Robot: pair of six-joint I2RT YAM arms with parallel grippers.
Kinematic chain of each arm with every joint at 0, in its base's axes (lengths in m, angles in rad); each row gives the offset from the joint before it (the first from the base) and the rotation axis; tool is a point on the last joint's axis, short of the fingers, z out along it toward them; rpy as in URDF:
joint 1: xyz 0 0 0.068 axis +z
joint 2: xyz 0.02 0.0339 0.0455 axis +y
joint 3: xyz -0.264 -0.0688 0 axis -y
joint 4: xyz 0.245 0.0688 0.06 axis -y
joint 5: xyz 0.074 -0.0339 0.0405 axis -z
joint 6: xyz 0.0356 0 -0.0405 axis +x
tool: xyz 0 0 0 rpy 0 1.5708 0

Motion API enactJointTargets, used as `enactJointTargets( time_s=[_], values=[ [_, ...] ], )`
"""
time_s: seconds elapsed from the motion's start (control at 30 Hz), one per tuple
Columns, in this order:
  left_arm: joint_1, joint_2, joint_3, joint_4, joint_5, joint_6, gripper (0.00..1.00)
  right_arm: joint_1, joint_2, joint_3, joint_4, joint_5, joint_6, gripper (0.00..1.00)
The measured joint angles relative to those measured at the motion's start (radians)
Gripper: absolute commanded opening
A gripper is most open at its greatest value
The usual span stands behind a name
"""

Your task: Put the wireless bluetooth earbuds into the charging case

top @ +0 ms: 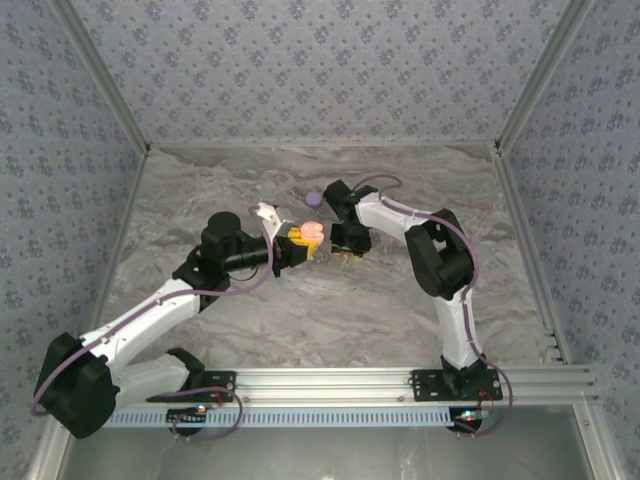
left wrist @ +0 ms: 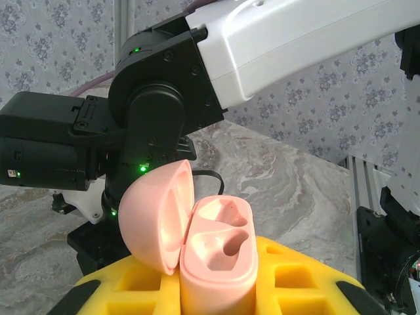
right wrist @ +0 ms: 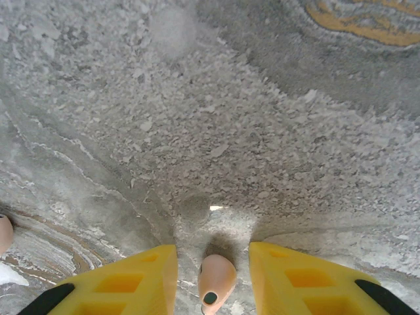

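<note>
Charging case [left wrist: 216,262] smooth matt pink plastic; table [right wrist: 262,131] rough marbled stone.

2 arms: L arm [top: 150,315], R arm [top: 445,260] | 1 chrg case [left wrist: 216,256] | 2 earbuds [right wrist: 215,281] | 1 purple disc [top: 314,198]

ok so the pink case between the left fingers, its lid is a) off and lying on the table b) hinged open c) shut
b: in the left wrist view the charging case, gripped by the left fingers, has its lid swung open, both sockets showing.
</note>
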Motion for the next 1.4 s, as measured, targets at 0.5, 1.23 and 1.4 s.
enactJointTargets(
  time_s=[0.5,1.23,1.4],
  values=[
    [0.000,0.000,0.000,0.000,0.000,0.000,0.02,0.006,0.000,0.000,-0.008,0.024,0.010,0.28],
    [0.000,0.000,-0.009,-0.017,-0.040,0.000,0.02,-0.005,-0.004,-0.006,-0.013,0.010,-0.218,0.20],
    [0.000,0.012,-0.015,-0.022,-0.074,-0.008,0.01,-0.019,-0.024,-0.035,0.015,-0.016,-0.285,0.19]
  ],
)
